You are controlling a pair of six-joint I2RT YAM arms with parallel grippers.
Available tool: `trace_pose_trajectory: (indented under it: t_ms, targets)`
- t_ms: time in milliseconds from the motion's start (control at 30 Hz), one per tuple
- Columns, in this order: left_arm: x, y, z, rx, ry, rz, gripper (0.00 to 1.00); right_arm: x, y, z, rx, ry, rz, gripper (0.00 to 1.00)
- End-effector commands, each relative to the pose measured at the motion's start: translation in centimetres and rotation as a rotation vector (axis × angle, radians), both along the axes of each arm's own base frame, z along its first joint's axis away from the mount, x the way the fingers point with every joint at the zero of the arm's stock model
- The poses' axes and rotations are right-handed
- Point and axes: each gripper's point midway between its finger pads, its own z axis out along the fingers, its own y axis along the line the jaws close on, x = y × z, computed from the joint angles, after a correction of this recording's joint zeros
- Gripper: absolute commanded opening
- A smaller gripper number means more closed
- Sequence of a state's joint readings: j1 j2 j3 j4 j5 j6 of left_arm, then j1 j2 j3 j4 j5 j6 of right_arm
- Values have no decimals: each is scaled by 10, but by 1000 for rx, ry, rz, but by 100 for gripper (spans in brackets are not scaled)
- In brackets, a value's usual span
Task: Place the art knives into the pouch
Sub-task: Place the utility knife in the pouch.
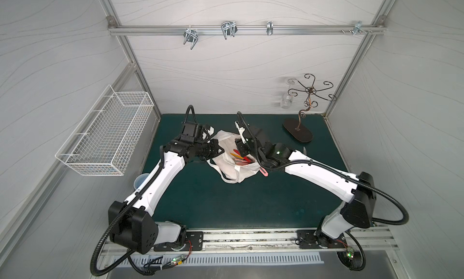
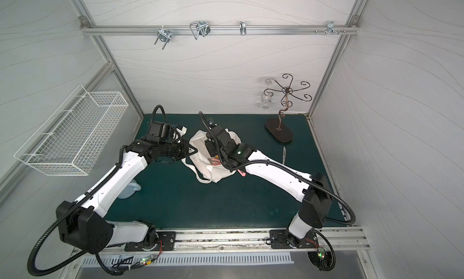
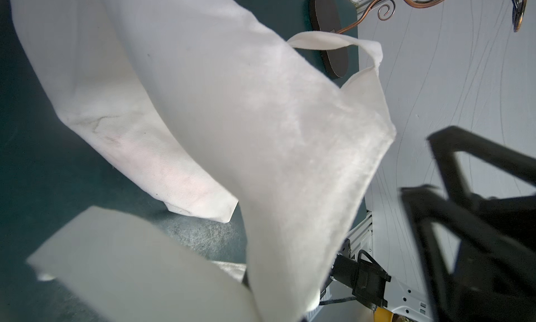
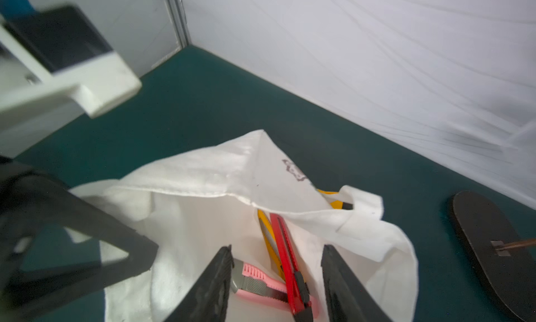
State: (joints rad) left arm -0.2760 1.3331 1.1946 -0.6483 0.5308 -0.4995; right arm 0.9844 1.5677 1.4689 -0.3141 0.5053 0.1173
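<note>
Pouch (image 1: 229,172): one. Cutters inside numbered three: yellow cutter (image 4: 262,220), red cutter (image 4: 285,248), pink cutter (image 4: 256,272); second yellow possibly under fold. Slim knife (image 2: 284,155) on mat (image 1: 226,202), right: one. Wire basket (image 1: 105,139), hook stand (image 1: 298,132), glass (image 1: 285,103): one each.

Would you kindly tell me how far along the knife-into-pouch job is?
Not done yet: red knife, yellow knife and pink knife lie inside the pouch. In hand: the left hand, shut on the pouch's rim, holds it open; the right hand hangs open above them. Left: put in the slim knife still on the mat; pull back.
</note>
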Motion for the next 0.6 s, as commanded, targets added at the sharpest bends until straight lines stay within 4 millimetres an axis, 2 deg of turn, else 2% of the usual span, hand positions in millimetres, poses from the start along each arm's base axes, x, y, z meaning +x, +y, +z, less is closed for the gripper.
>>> trace_pose_trajectory:
  t_ms: [0, 33, 133, 200, 333, 433, 567]
  targets:
    - [9, -3, 19, -4, -70, -17, 0, 12, -53, 35, 41, -16, -140, 53]
    - [8, -3, 19, -4, -69, -18, 0, 18, -71, 31, 47, 29, -185, 54]
    - [9, -3, 18, -2, -70, -17, 0, 38, -126, 5, 42, 181, -325, 55]
    - [8, -3, 17, -3, -66, -18, 0, 46, -149, -19, 27, 274, -377, 55]
    - [9, -4, 18, -11, -68, -15, 0, 55, -176, -77, -31, 457, -454, 55]
    - [9, -4, 19, -10, -68, -17, 0, 55, -185, -121, -24, 594, -471, 53]
    - [7, -3, 19, -1, -70, -15, 0, 54, -189, -164, -74, 672, -482, 52]
